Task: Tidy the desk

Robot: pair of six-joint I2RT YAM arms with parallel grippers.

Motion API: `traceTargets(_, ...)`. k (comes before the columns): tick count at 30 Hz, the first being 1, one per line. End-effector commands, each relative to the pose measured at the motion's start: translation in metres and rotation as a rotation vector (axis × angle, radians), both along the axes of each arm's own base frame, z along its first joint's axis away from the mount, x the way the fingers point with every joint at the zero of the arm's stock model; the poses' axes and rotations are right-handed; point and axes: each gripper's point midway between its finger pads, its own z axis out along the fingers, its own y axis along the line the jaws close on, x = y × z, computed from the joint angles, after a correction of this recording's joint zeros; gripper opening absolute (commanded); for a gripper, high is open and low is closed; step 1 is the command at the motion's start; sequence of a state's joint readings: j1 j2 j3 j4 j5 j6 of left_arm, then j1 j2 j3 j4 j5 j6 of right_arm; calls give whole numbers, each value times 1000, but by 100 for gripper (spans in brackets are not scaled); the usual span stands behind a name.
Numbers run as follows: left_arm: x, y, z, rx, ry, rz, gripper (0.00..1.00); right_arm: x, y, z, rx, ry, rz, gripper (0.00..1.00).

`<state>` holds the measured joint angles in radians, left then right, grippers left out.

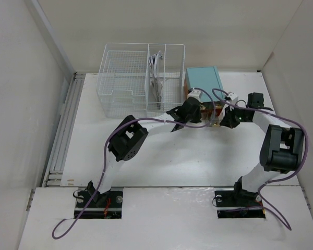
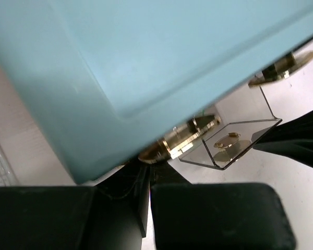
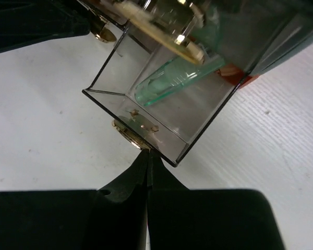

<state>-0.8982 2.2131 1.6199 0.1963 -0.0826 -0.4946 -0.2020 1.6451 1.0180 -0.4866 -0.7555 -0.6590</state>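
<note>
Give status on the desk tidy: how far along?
Done: cables sit in the wire-mesh basket. In hand: right gripper shut on the gold knob of the clear drawer, which is open with a green tube inside; left gripper shut by the teal box. Left: probably closing the drawer.

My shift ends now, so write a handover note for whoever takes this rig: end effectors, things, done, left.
Left end effector: shut, tips at a gold knob on the teal box; grip unclear.
Right end effector: shut on the drawer knob of a clear drawer, pulled open over the desk, green pen-like item inside.
Done: drawer opened. Left: probably push it shut.
</note>
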Motion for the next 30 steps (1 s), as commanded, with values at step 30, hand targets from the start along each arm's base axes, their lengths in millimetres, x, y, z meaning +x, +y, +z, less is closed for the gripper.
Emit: traceTargets(30, 10, 17, 16, -32, -24, 31, 0, 83, 39, 18, 151, -147, -118, 0)
